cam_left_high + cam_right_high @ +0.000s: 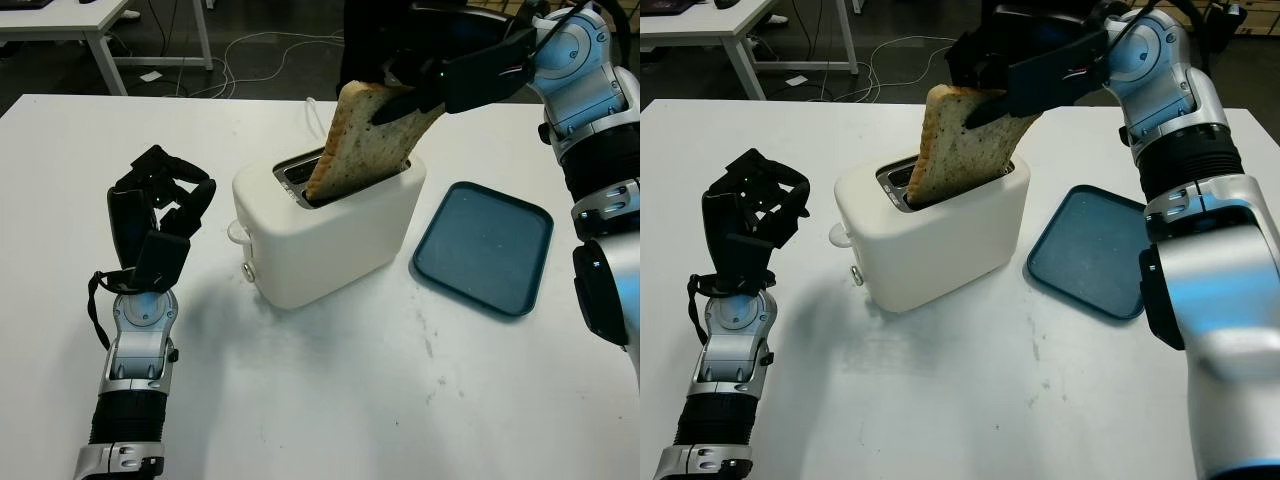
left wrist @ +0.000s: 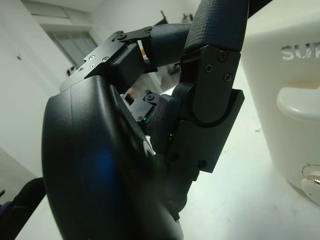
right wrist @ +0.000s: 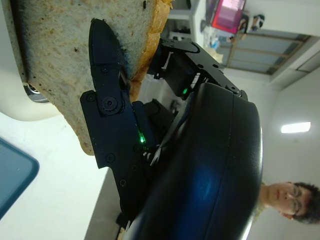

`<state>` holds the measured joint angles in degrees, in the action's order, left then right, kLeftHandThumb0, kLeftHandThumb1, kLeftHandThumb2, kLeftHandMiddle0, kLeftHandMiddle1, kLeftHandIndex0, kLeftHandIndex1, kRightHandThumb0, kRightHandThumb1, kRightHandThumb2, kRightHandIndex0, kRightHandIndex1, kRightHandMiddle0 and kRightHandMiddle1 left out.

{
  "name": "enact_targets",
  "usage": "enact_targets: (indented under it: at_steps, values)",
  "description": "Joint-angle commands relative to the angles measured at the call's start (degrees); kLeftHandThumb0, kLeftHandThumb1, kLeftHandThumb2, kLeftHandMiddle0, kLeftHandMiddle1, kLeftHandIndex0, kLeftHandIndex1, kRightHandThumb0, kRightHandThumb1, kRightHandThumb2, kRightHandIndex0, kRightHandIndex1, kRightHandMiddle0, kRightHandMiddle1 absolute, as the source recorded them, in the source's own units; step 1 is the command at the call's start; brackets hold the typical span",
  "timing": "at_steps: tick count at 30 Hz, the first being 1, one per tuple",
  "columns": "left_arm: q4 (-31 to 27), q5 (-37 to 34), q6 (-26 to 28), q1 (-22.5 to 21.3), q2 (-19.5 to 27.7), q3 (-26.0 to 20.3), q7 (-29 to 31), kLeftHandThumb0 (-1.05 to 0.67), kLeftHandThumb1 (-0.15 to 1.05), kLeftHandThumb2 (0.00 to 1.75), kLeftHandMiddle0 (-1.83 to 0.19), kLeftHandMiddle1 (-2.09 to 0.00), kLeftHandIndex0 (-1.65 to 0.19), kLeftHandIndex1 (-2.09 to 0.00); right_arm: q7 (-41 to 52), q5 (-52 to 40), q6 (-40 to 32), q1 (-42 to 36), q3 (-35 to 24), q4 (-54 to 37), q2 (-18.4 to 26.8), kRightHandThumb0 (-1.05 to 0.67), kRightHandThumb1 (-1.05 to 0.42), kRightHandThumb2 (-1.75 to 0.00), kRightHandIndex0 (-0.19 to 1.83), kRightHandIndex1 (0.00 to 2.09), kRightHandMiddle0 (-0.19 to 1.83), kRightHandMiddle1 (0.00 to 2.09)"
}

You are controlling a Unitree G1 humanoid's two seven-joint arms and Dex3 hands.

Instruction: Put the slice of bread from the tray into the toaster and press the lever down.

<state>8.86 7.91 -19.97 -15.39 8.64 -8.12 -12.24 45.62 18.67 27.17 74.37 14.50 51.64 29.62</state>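
1. The slice of bread (image 1: 362, 140) is clamped by the right hand (image 1: 425, 85), its lower end in the toaster (image 1: 330, 225) slot, long axis tilted, top leaning toward the tray (image 1: 485, 248).
2. The left hand (image 1: 155, 215) is held curled beside the toaster, holding nothing.

A white table (image 1: 330, 400) fronts a dark floor (image 1: 260, 50) with cables (image 1: 245, 60) and another white desk (image 1: 90, 25)

On the white desk (image 1: 330, 400) there was 1 white toaster (image 1: 330, 225), with 1 slice of bread (image 1: 365, 140) standing tilted in its slot. Just beside the toaster lay 1 dark blue tray (image 1: 485, 247). There were 2 black robot hands: 1 right hand (image 1: 425, 80) closed on the bread above the toaster, and 1 left hand (image 1: 155, 215) with fingers (image 2: 215, 80) curled, holding nothing, near the toaster's lever side. 1 person (image 3: 287, 200) was visible in the right wrist view.
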Motion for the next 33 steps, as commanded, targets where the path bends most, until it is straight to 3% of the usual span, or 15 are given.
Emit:
enact_targets:
  at_steps: [1, 10, 24, 29, 31, 33]
  values:
    - [-0.60, 0.72, 0.68, 0.37, -0.32, 0.32, -0.30, -1.01, 0.92, 0.20, -0.93, -1.54, -0.82, -1.30, 0.63, -0.85, -1.03, -0.59, -0.04, -1.42, -0.17, -0.43, -0.92, -0.46, 1.05, 1.75, 0.77, 1.75]
    - [-0.62, 0.07, 0.60, 0.32, -0.64, 0.42, 0.04, -1.00, 0.92, 0.19, -0.93, -1.54, -0.82, -1.29, 1.89, 0.47, -1.30, -0.68, 1.23, -1.92, -1.24, -0.43, -0.92, -0.46, 1.10, 1.75, 0.81, 1.75]
    - [-1.43, 0.50, 1.58, 0.69, -0.82, 0.40, -0.37, -1.01, 0.92, 0.18, -0.94, -1.53, -0.82, -1.30, -9.60, 12.98, 7.02, 1.08, 9.46, -2.57, -1.24, -0.45, -0.92, -0.38, 1.10, 1.75, 0.87, 1.75]
    - [-1.28, 1.01, 1.23, 0.73, -0.67, 0.50, -0.59, -1.01, 0.92, 0.19, -0.94, -1.53, -0.82, -1.30, -9.00, 12.33, 6.21, 1.03, 9.48, -1.28, -2.38, -0.50, -0.92, -0.34, 1.13, 1.75, 0.89, 1.75]
    - [-1.12, 0.59, 1.05, 0.71, -0.71, 0.44, -0.39, -1.00, 0.92, 0.18, -0.94, -1.53, -0.82, -1.29, -7.33, 12.06, 4.77, 1.02, 9.41, -1.62, -2.44, -0.62, -0.92, -0.27, 1.09, 1.75, 0.81, 1.75]
    - [-0.95, 0.50, 0.81, 0.71, -0.70, 0.41, -0.38, -1.00, 0.92, 0.17, -0.94, -1.52, -0.82, -1.28, -4.98, 11.56, 3.43, 1.02, 9.20, -2.39, -2.20, -0.80, -0.92, -0.21, 0.87, 1.42, 0.76, 1.14]
